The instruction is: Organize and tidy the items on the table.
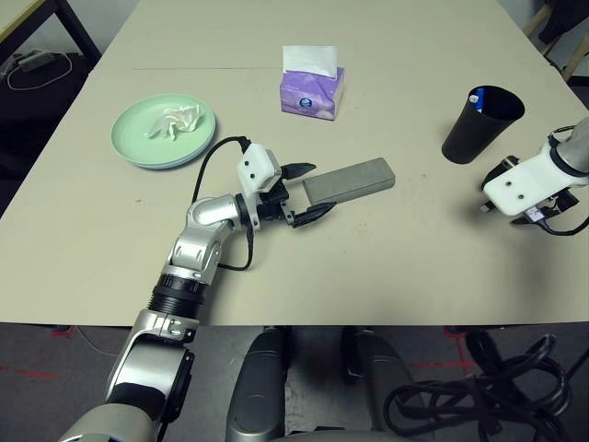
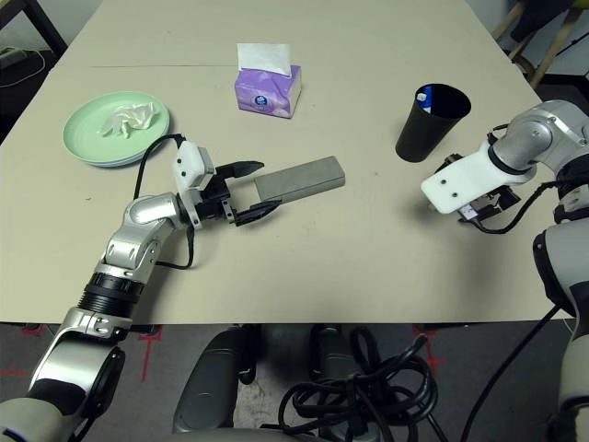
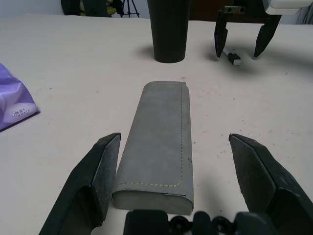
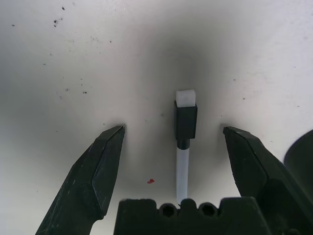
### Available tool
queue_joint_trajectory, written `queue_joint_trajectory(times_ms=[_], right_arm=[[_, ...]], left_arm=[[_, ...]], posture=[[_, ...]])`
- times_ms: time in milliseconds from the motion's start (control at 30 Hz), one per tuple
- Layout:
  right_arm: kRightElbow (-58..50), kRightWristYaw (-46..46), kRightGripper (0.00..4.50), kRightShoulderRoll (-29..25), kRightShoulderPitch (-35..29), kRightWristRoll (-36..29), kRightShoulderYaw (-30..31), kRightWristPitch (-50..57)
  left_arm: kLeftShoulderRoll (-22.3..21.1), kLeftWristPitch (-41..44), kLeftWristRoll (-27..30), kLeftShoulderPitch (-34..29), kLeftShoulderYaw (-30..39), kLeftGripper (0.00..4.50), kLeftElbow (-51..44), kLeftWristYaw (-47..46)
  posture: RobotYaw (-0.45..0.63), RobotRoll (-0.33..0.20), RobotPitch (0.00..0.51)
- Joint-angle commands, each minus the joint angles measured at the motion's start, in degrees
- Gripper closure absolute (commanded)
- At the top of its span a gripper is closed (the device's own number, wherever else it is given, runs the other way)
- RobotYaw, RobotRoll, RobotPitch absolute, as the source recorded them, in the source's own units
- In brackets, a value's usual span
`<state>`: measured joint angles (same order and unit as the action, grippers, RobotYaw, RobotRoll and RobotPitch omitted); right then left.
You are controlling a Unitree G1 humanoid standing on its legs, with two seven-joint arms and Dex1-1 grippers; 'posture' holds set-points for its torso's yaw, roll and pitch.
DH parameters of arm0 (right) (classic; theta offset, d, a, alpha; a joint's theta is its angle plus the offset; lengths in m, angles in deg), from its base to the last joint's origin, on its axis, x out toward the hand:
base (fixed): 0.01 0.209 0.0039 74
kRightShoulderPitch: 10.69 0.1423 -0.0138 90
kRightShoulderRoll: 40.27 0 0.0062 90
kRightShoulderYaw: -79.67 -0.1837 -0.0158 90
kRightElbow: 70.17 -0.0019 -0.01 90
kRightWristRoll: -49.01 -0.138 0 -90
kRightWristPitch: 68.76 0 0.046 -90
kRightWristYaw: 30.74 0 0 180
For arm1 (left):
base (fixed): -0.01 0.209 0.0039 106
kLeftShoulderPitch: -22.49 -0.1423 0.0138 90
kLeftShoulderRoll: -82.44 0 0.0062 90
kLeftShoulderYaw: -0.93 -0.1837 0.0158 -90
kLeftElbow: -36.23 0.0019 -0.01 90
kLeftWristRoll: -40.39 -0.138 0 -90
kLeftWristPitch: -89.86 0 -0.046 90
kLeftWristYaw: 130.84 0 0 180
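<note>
The grey glasses case (image 1: 354, 180) lies mid-table (image 1: 386, 267). My left gripper (image 1: 317, 190) is open, one finger on each side of the case's near end without touching it (image 3: 159, 147). My right gripper (image 4: 173, 130) points down at the table, open, straddling the white pen (image 4: 186, 122), which has a black band near its tip. The black cup (image 1: 480, 124), blue inside, stands just beyond the right gripper. A crumpled white tissue (image 1: 175, 120) rests on the mint-green plate (image 1: 138, 143), which is stacked on a pale blue one at the far left. The sunglasses are out of view.
A purple tissue box (image 1: 313, 87) with a white sheet sticking up stands behind the case. A dark-legged desk corner (image 1: 64, 18) and cables show off the table's far left. Black cables hang below the table's front edge.
</note>
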<state>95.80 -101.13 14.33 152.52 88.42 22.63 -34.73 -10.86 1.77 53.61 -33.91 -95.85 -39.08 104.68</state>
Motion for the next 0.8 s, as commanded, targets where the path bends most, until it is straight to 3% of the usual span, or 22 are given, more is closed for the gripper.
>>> queue_joint_trajectory(times_ms=[33,200,400,600,700,800], right_arm=[[0.72,1.13,0.05,0.12,-0.65,1.15,0.77,0.48],[1.12,0.68,1.65,0.68,-0.63,1.61,0.8,1.62],[1.19,-1.58,4.04,0.97,0.06,0.72,0.1,1.96],[1.26,-8.9,4.09,0.99,1.47,-4.42,-3.59,3.26],[2.6,-20.24,4.09,3.61,1.9,-17.11,-13.01,15.79],[1.47,-22.11,4.09,5.44,0.35,-30.77,-18.15,32.57]], left_arm=[[-0.36,-0.49,-0.61,-0.1,-0.66,0.0,-0.52,0.34],[-0.7,-0.1,-0.44,-0.9,-0.52,0.0,-1.54,0.23],[-0.53,-0.18,-0.59,-0.45,-0.58,0.0,-0.96,0.06],[-0.11,-1.21,-0.92,1.34,-0.69,0.0,1.8,0.46],[0.07,-2.22,-1.09,3.11,-0.84,0.0,4.62,1.27],[0.22,-3.13,-1.28,4.39,-1.32,0.0,6.78,2.22]], posture=[[0.2,0.0,0.264],[0.21,0.0,0.261],[0.2,0.0,0.249],[0.17,0.0,0.212],[0.15,0.0,0.195],[0.12,0.0,0.177]])
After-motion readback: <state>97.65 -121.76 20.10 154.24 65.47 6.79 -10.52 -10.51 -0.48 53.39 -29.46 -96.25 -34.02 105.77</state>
